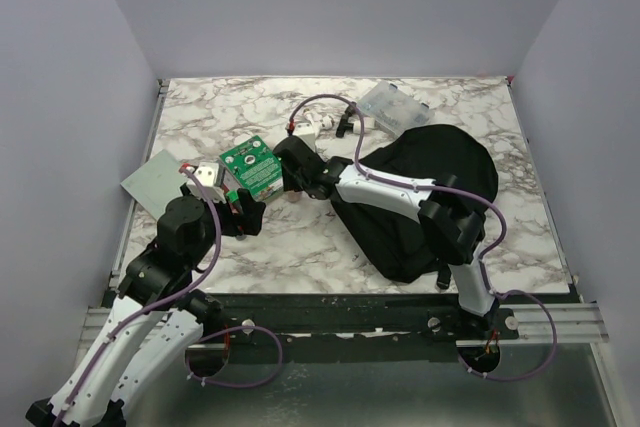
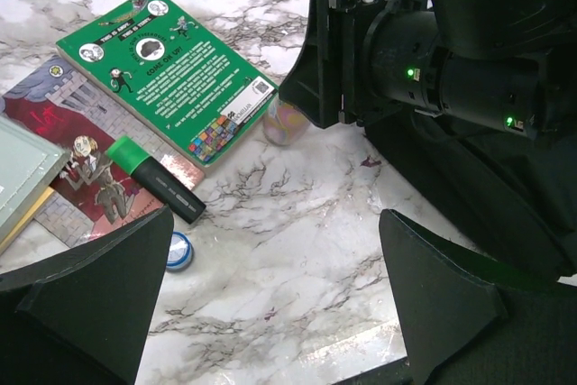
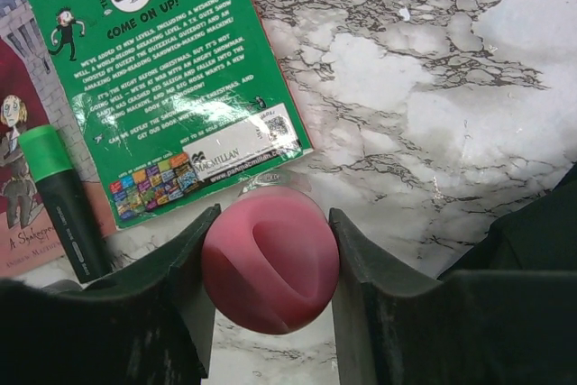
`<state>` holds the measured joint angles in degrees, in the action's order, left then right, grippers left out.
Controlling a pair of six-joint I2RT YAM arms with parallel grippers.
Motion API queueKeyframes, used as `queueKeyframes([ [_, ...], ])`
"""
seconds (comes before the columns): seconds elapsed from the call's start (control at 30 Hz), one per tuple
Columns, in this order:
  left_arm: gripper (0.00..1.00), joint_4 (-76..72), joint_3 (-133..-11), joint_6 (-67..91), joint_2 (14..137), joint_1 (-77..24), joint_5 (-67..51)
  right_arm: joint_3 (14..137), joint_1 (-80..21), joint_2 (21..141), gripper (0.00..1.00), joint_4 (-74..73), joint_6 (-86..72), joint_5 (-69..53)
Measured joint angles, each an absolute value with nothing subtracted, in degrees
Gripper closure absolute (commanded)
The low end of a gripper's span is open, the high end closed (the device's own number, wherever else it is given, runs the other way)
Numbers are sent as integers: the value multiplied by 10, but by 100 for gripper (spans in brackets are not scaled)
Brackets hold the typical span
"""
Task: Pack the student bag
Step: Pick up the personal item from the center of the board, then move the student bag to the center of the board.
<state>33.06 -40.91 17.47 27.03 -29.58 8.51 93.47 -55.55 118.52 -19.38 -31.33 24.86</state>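
The student bag (image 1: 430, 192) is a large black soft backpack lying at the right of the table; its fabric also shows in the left wrist view (image 2: 505, 214) and the right wrist view (image 3: 532, 223). My right gripper (image 3: 270, 263) reaches left across the bag and is shut on a pink round thing (image 3: 270, 259), low over the marble by a green book's corner (image 3: 153, 69). It also shows in the top view (image 1: 296, 187). My left gripper (image 2: 270, 313) is open and empty above bare marble, just left of the right gripper (image 2: 406, 60).
The green book (image 2: 167, 78) lies on a red book (image 2: 81, 160), with a green highlighter (image 2: 153, 178) on the red one and a small blue-white round thing (image 2: 178, 250) beside. A grey notebook (image 1: 155, 177) lies left, a clear plastic box (image 1: 393, 107) at the back, a white tube (image 1: 308, 132) nearby.
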Motion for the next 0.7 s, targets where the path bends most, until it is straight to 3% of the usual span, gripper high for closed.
queueKeyframes([
  [0.07, 2, 330, -407, 175, 273, -296, 83, 935, -555, 1185, 93, -193, -316, 244],
  [0.1, 2, 330, -407, 175, 275, -296, 83, 935, -555, 1185, 99, -192, -314, 242],
  [0.3, 2, 326, -407, 179, 292, -296, 63, 904, -539, 1150, 99, -194, -314, 215],
  [0.43, 4, 320, -407, 202, 320, -296, 20, 841, -491, 1045, 100, -204, -316, 198],
  [0.6, 7, 279, -415, 271, 399, -305, -70, 771, -348, 867, 99, -205, -321, 176],
  [0.7, 8, 252, -461, 327, 497, -382, -78, 761, -239, 796, 99, -222, -314, 180],
])
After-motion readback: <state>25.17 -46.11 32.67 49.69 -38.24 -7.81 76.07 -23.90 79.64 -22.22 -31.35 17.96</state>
